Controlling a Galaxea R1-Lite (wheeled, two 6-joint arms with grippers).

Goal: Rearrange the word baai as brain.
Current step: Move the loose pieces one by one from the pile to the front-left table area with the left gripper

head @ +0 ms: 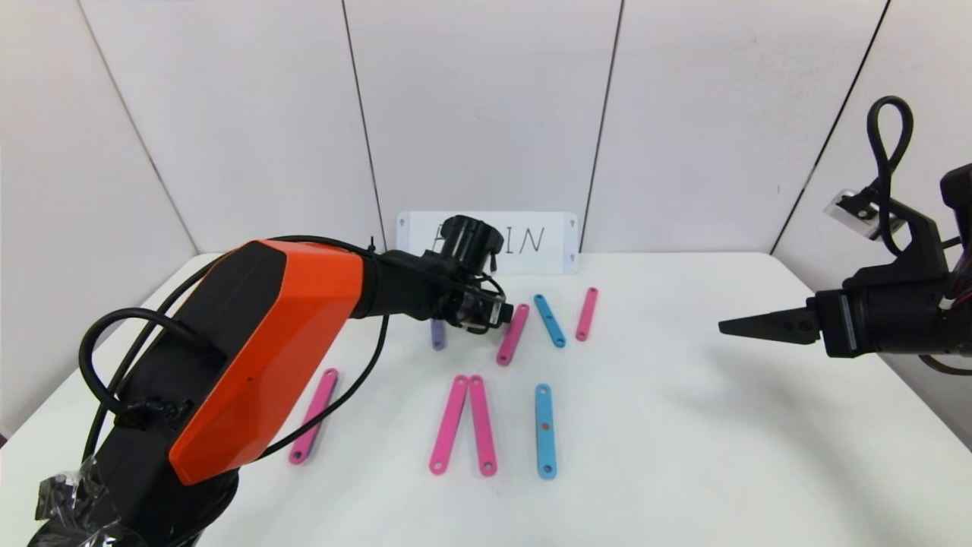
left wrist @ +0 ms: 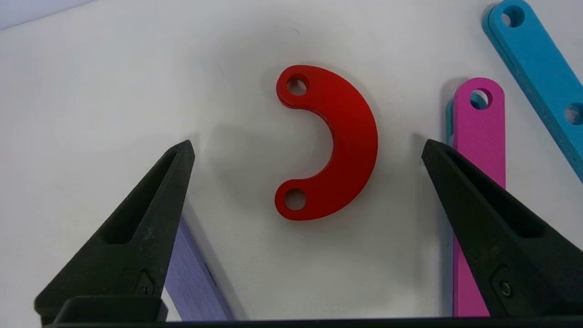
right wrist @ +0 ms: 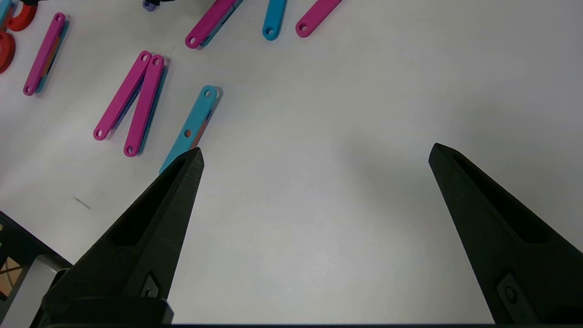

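Lying flat on white tabletop (head: 683, 425): scattered pink and blue bars (head: 462, 424), parts of the word baai. Hovering spread, left gripper (left wrist: 307, 148) straddling red C-curve (left wrist: 334, 143), purple bar (left wrist: 193, 282) beside. Idling spread at right: right gripper (right wrist: 314, 152).

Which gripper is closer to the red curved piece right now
Left. The left gripper hangs open right over the red curved piece, fingers either side. The right gripper is open, far off at the table's right.
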